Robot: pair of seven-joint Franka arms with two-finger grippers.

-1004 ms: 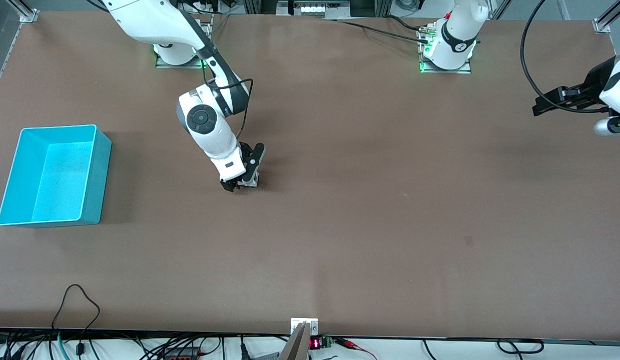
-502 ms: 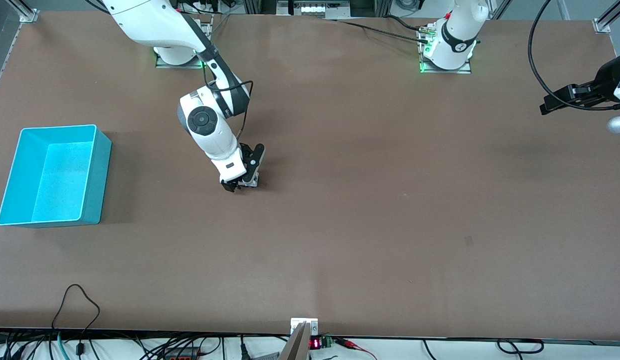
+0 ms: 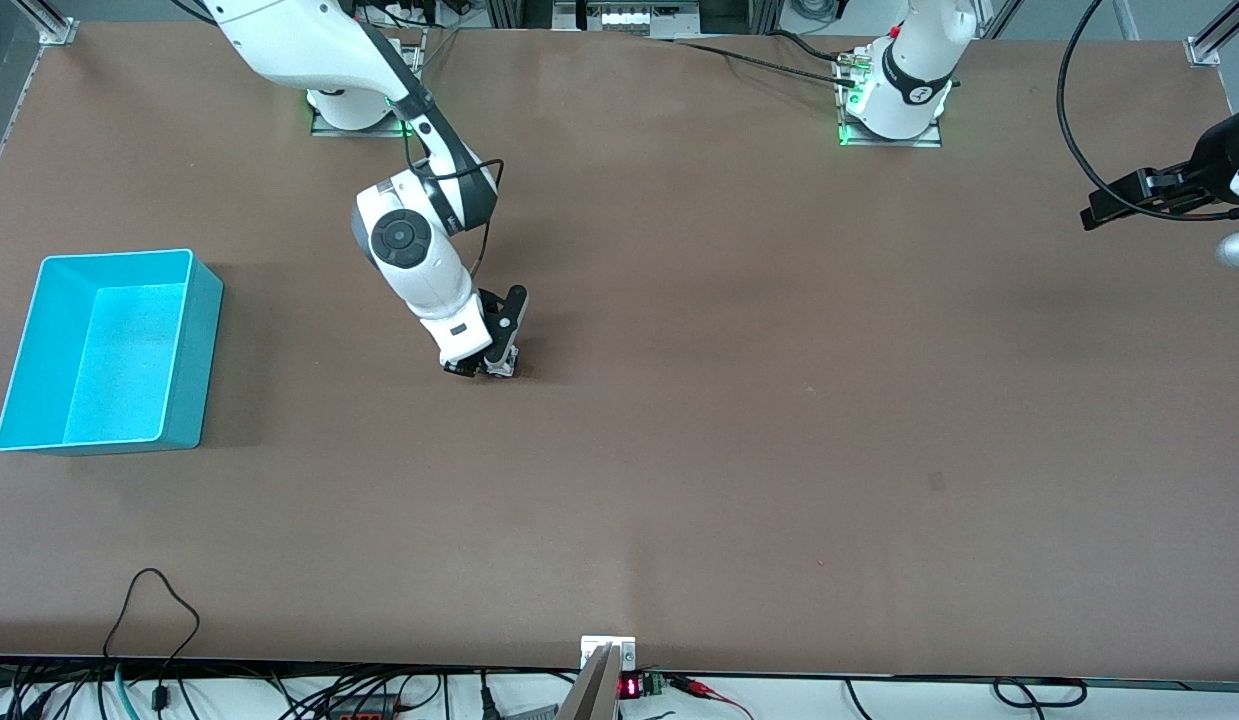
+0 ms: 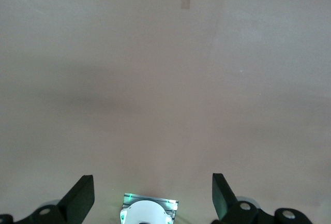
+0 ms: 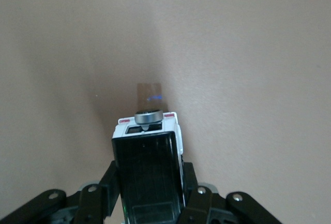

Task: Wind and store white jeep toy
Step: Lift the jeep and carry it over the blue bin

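The white jeep toy [image 5: 147, 151] has a black roof panel and a round grey spare wheel at one end. It stands on the brown table near the middle, toward the right arm's end [image 3: 501, 365]. My right gripper [image 3: 482, 366] is down at the table and shut on the jeep's sides [image 5: 150, 193]. My left gripper [image 4: 153, 198] is open and empty, held up in the air over the left arm's end of the table [image 3: 1104, 205], where it waits. The turquoise bin [image 3: 109, 350] stands at the right arm's end of the table.
The left arm's base [image 3: 894, 95] and the right arm's base [image 3: 351, 105] stand along the table's edge farthest from the front camera. Cables [image 3: 154, 620] lie at the edge nearest to it. A small dark patch [image 3: 937, 481] marks the table.
My right gripper has closed in on the jeep and hardly shifted. My left gripper drew back toward the table's end, then stopped.
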